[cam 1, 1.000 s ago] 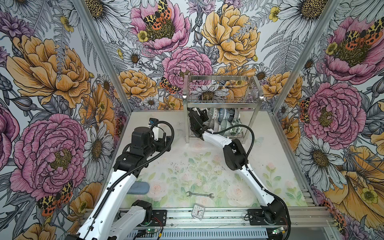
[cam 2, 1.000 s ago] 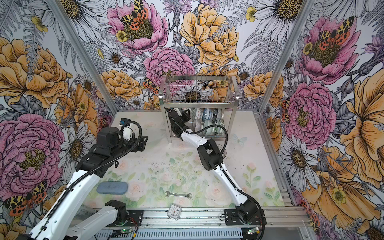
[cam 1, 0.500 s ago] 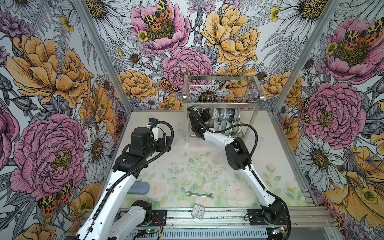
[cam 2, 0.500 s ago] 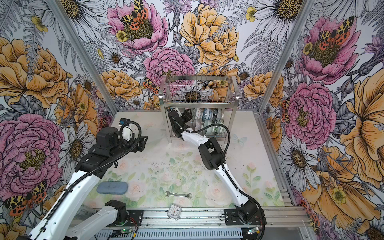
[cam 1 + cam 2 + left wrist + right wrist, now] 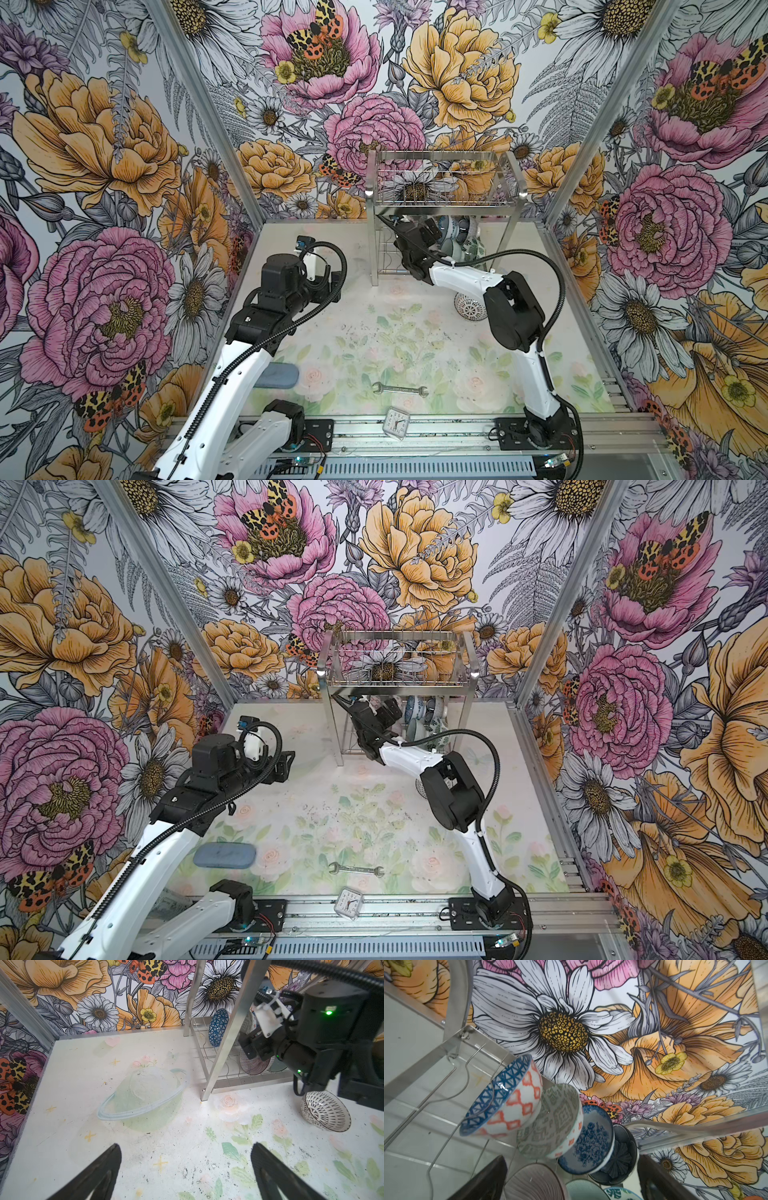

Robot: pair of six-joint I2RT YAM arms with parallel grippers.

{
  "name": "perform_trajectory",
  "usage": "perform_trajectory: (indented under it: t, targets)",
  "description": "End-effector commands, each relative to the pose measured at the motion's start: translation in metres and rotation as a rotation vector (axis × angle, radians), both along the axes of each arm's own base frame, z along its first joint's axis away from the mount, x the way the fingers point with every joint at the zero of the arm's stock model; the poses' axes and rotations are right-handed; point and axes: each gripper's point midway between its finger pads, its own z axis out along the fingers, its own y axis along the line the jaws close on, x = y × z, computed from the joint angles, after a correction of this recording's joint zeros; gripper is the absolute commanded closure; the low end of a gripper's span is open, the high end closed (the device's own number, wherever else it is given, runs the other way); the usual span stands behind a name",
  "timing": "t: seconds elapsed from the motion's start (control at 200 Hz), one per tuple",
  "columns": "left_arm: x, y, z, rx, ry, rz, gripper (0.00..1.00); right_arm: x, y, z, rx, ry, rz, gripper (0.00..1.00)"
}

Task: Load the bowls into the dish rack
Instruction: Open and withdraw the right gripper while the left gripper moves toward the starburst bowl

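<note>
The flower-printed tabletop [image 5: 374, 332] carries the dish rack [image 5: 374, 249] at its far edge, a black-and-white patterned bowl [image 5: 467, 311] just in front of it, a wrench [image 5: 401, 389] near the front, and a grey-blue oblong pad [image 5: 278, 376] on the left.

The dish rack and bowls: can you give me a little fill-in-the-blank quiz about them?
The right gripper reaches into the ____ tier of the tall stainless-steel wire dish rack.
Outside the rack, on the floral tabletop, stands just ____ black-and-white patterned ceramic bowl.
The left gripper has its jaws ____, holding nothing.
Missing words: lower; one; open.
</note>
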Motion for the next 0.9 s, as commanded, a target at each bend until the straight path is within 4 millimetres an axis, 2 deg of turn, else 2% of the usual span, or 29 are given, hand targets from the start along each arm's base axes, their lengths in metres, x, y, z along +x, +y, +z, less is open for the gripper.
perform_trajectory:
  t: [0.0,0.195,0.335,0.44,0.545,0.676,0.801,0.891]
  targets:
    - [0.003,0.0,0.002,0.0,-0.023,-0.01,0.01,-0.021,0.021,0.042,0.162,-0.069,0.096,0.0]
    - [0.005,0.003,0.0,0.009,-0.019,0.005,0.01,-0.053,0.012,0.046,0.19,-0.066,0.132,0.0]
    - [0.004,0.002,0.005,-0.011,-0.027,0.009,0.01,-0.077,0.004,0.048,0.202,-0.039,0.178,0.0]
    - [0.0,-0.01,0.013,-0.051,-0.036,-0.019,0.02,-0.103,-0.006,0.054,0.25,-0.01,0.219,0.0]
    - [-0.005,-0.027,0.013,-0.056,-0.035,-0.044,0.01,-0.137,-0.026,0.068,0.331,-0.003,0.243,0.0]
    - [-0.009,-0.059,0.005,-0.045,-0.011,-0.09,0.01,-0.173,-0.065,0.075,0.431,0.007,0.199,0.0]
    - [-0.01,-0.112,-0.009,-0.07,0.025,-0.178,0.01,-0.202,-0.111,0.076,0.513,0.004,0.112,0.0]
    - [-0.004,-0.149,-0.027,-0.091,0.063,-0.231,0.01,-0.218,-0.141,0.077,0.556,-0.01,0.048,0.0]
